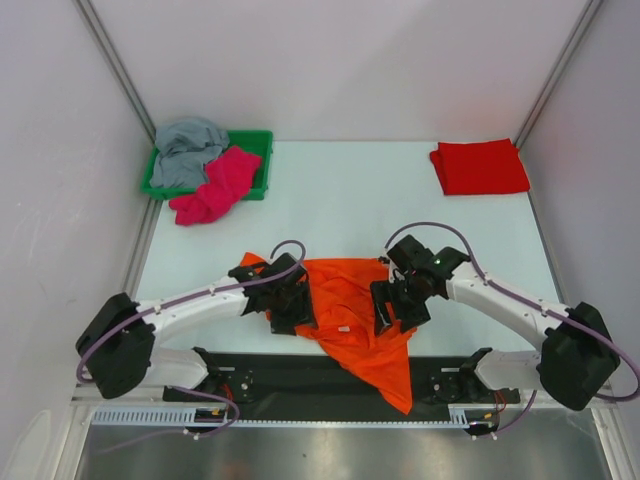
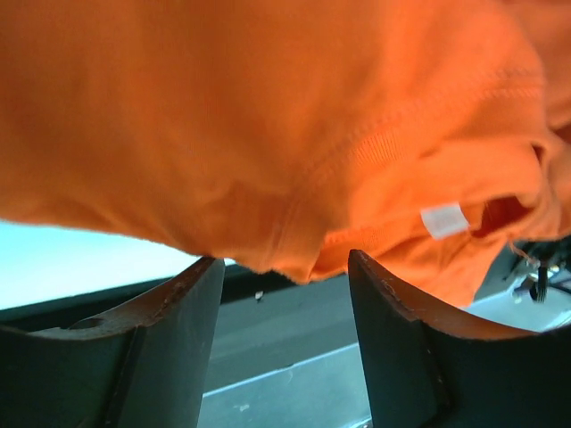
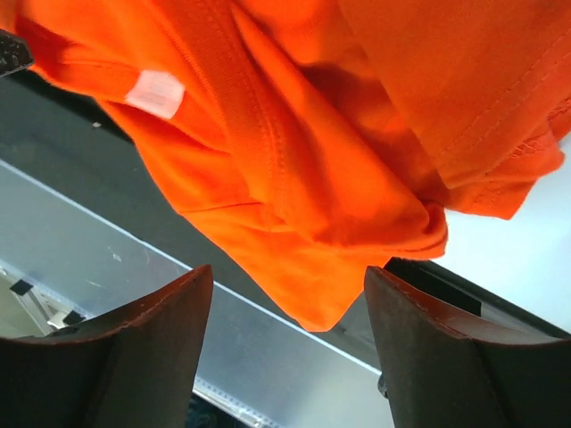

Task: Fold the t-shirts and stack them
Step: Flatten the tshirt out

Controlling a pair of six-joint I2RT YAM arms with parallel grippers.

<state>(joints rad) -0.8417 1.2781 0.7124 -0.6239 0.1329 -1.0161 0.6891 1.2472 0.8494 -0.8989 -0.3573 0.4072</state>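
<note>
A bright orange t-shirt [image 1: 352, 305] lies crumpled at the table's near edge, one corner hanging over the front [image 1: 397, 385]. My left gripper [image 1: 292, 312] rests at its left side, my right gripper [image 1: 392, 310] at its right. Orange cloth [image 2: 268, 134] fills the left wrist view just beyond the open fingers [image 2: 183, 330], nothing between them. The right wrist view shows the same shirt [image 3: 339, 160] drooping past open fingers [image 3: 428, 348], unheld. A folded red t-shirt [image 1: 480, 167] lies at the back right. A grey t-shirt [image 1: 186, 150] and a magenta one [image 1: 215, 187] are heaped at the back left.
A green plastic tray [image 1: 256, 142] at the back left holds the grey and magenta shirts; the magenta one spills over its front rim onto the table. The black base rail [image 1: 320, 375] runs along the near edge under the hanging orange cloth. Walls close both sides.
</note>
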